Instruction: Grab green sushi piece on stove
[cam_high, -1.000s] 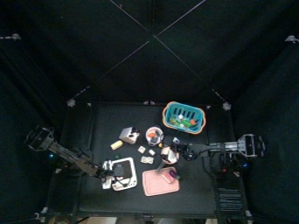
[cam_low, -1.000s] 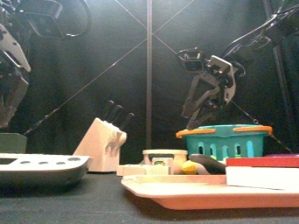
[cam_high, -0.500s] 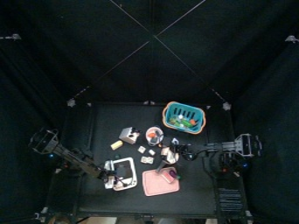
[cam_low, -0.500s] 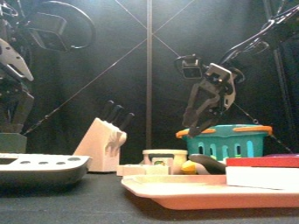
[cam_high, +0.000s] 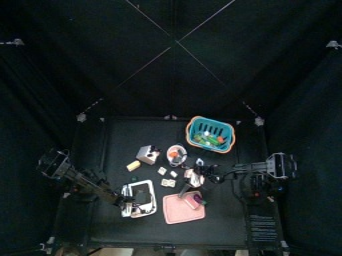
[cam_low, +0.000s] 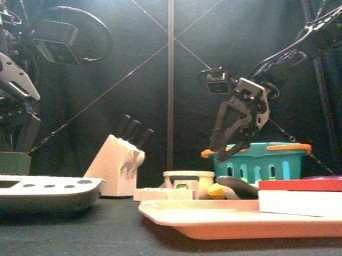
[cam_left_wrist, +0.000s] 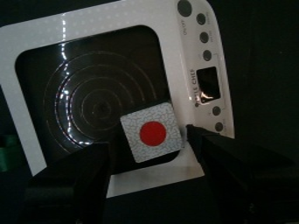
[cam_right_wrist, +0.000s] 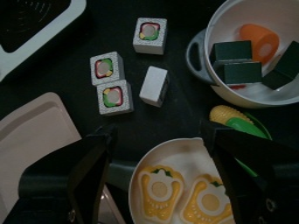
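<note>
Glossy white plastic stove (cam_left_wrist: 117, 96), shiny dark burner (cam_left_wrist: 87, 87); matt black table (cam_right_wrist: 70, 122).

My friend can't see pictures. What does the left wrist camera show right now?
A white toy stove with a dark round burner fills the view, and a small white square piece with a red centre sits on the burner. The left gripper hangs open above it, one black jaw on each side of the piece.
</note>
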